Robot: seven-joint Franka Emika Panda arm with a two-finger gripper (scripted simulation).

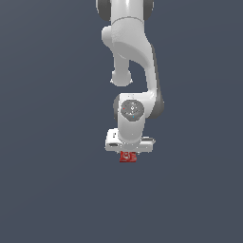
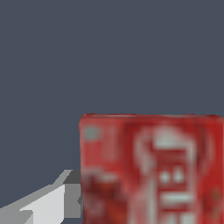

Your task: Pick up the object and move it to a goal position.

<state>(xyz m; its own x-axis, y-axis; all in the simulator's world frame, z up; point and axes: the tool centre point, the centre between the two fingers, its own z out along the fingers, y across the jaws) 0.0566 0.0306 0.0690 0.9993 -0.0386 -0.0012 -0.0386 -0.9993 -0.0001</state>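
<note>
Closest to us in the wrist view, the box (image 2: 151, 168) fills the lower right of the frame, with one finger (image 2: 48, 203) touching its side. We take the jaws (image 1: 128, 153) to be closed on the box, though the second finger is hidden. In the exterior view the box (image 1: 127, 157) pokes out just beneath the hand. Only its upper part looks pinched, so a quick move could let it slip free toward the tabletop (image 1: 47, 190).

Red box (image 2: 151, 170): matt printed label. Tool (image 1: 128, 153): smooth white plastic-like shell.
</note>
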